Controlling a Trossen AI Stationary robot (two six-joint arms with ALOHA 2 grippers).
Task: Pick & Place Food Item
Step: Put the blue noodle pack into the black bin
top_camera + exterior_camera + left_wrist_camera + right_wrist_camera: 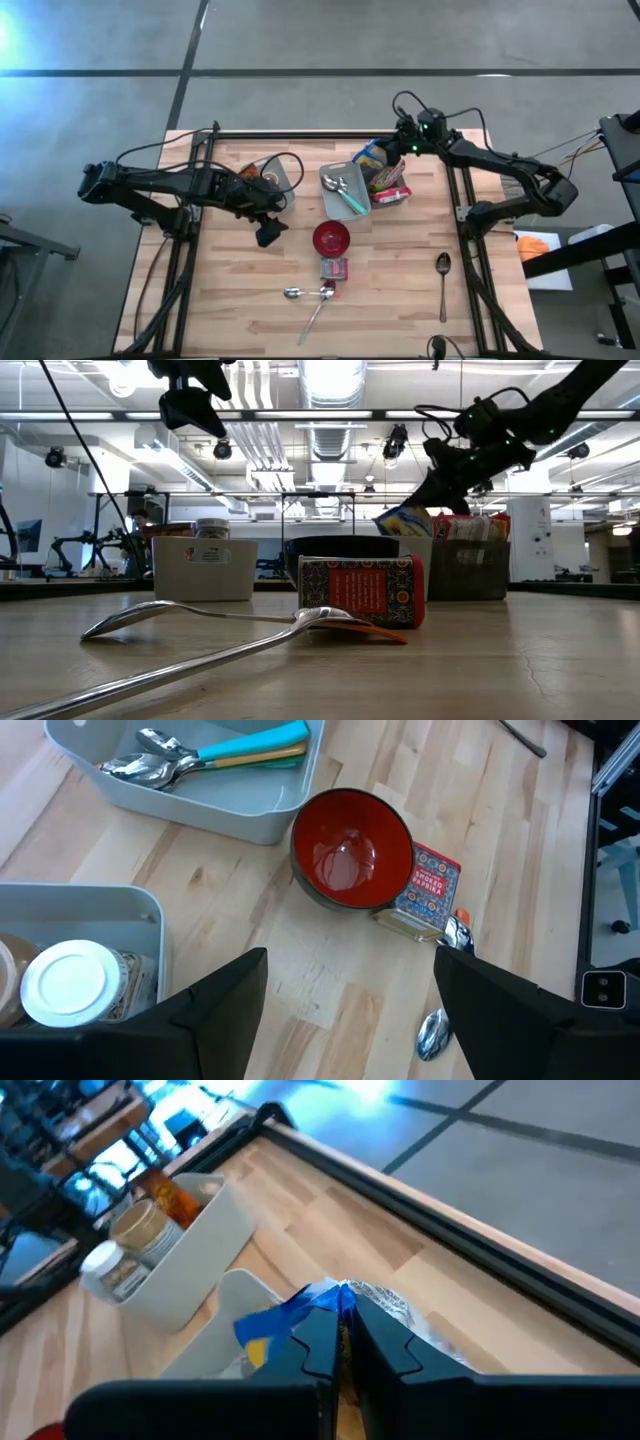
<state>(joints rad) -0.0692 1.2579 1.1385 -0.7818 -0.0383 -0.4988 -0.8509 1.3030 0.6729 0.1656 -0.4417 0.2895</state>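
Observation:
A blue and yellow snack bag (372, 156) stands in the dark bin (392, 190) at the far right, among other packets. My right gripper (343, 1330) is shut on the bag's top; it also shows in the low view (437, 478). A red bowl (352, 848) sits mid-table, and a red patterned box (428, 890) stands right beside it. My left gripper (350, 1020) hangs open above the wood, left of the bowl, with nothing between its fingers. My right gripper pinches the bag's crimped top edge (345, 1292) between its two fingers. The fingers come slanting down from the table's right side. The bag (405, 520) hangs upright below the fingers, its lower part down in the bin.
A grey tray (345, 192) with a turquoise-handled utensil and spoons lies left of the dark bin. A white bin of jars (70, 982) sits far left. Spoons (310, 294) lie near the front edge, and another spoon (443, 268) lies at the right.

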